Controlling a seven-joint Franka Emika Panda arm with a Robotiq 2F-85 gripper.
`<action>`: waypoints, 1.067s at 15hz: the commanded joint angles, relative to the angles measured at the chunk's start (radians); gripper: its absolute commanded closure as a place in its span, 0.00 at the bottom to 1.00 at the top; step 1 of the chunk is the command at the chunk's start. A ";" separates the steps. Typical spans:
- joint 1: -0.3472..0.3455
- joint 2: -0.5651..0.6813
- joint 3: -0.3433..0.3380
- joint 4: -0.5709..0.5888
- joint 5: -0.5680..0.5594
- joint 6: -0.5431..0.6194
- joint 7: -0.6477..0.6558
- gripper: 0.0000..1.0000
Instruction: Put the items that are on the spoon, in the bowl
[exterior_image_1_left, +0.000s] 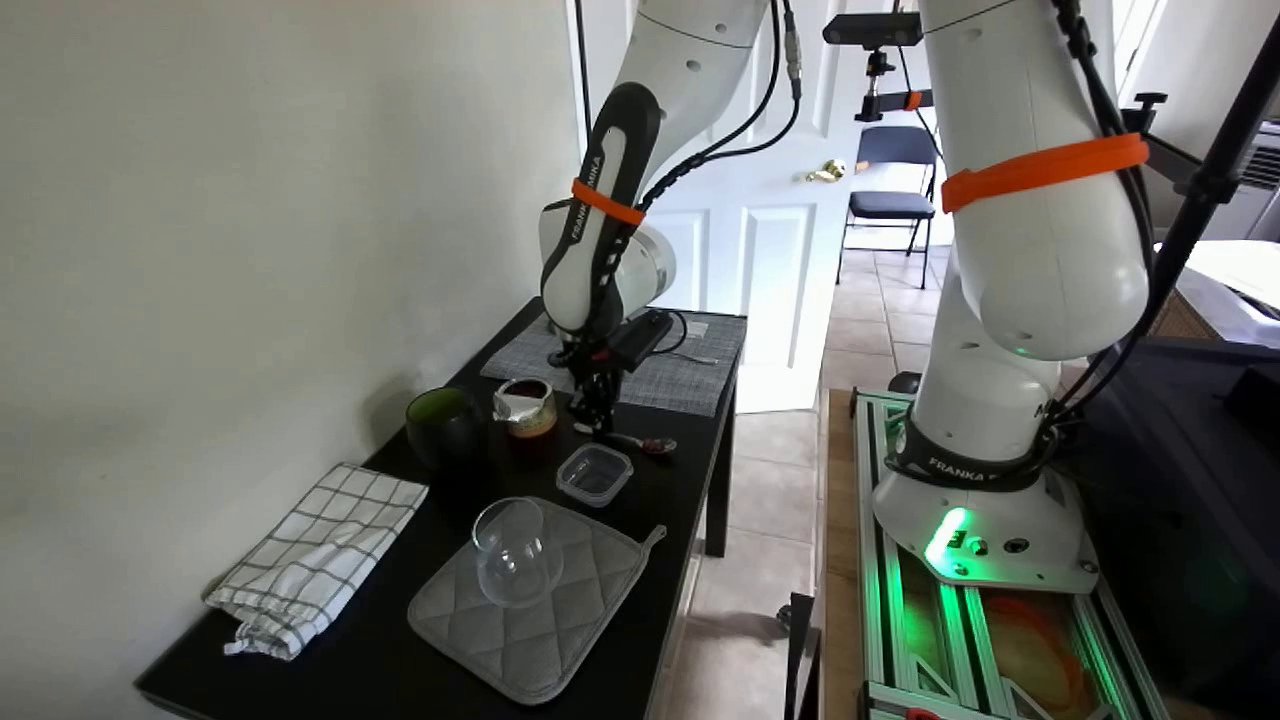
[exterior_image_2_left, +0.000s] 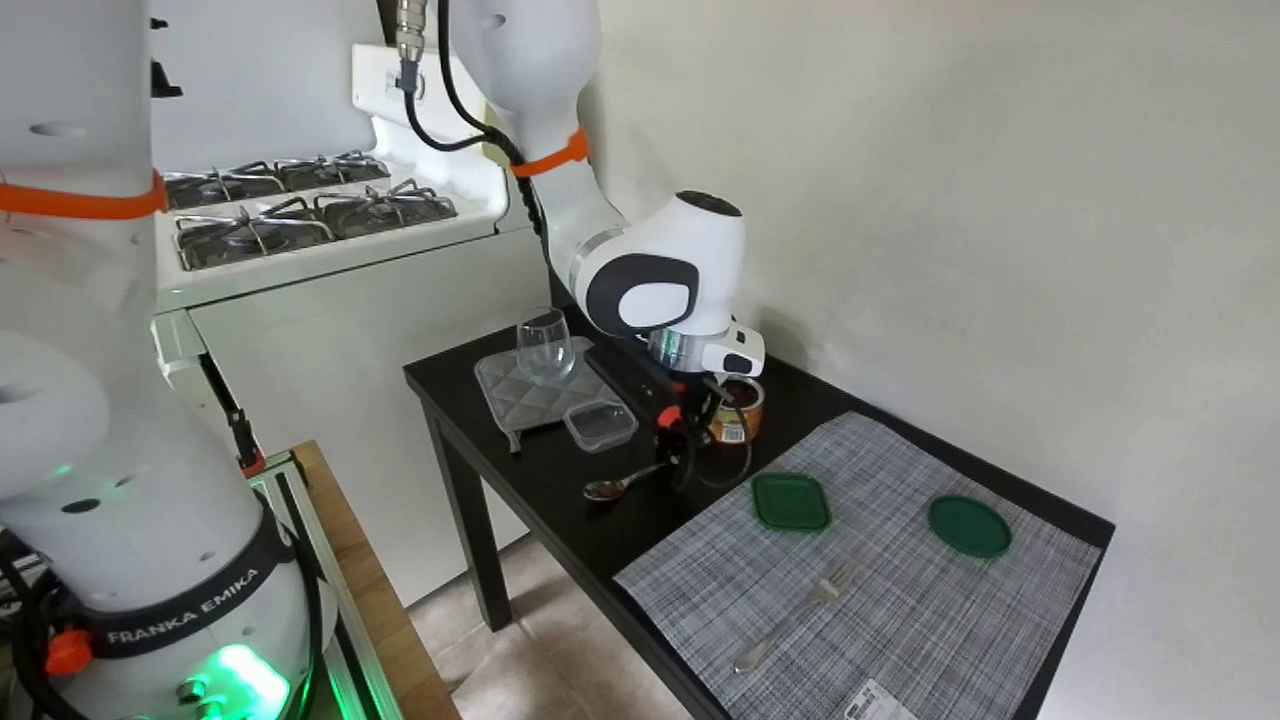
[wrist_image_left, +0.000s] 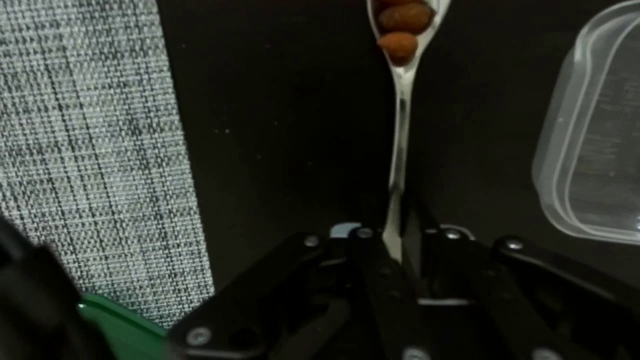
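The metal spoon (wrist_image_left: 400, 132) holds several brown nut-like items (wrist_image_left: 406, 19) in its bowl end. It is at table level in both exterior views (exterior_image_1_left: 628, 440) (exterior_image_2_left: 635, 478); I cannot tell whether it touches the table. My gripper (wrist_image_left: 398, 207) is closing on the spoon's handle; the black fingers sit close on both sides. The gripper also shows in an exterior view (exterior_image_1_left: 597, 420). The small round tan-brown bowl (exterior_image_1_left: 533, 418) stands beside the gripper on the wall side, with a shiny foil-like piece at its rim; it shows partly behind the gripper in an exterior view (exterior_image_2_left: 735, 425).
A clear square plastic container (exterior_image_1_left: 595, 475) stands near the gripper. A dark green cup (exterior_image_1_left: 447, 425) stands near the wall. A clear glass (exterior_image_1_left: 512, 565) stands on a grey pot holder (exterior_image_1_left: 570, 600). A grey placemat (exterior_image_2_left: 890, 600) holds green lids (exterior_image_2_left: 790, 502) and a fork (exterior_image_2_left: 790, 625).
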 joint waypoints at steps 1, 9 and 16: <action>-0.003 0.017 0.000 0.017 -0.022 -0.024 0.034 1.00; -0.025 0.000 0.008 0.023 -0.005 -0.046 0.019 0.97; -0.042 -0.060 0.007 0.035 0.001 -0.162 0.002 0.97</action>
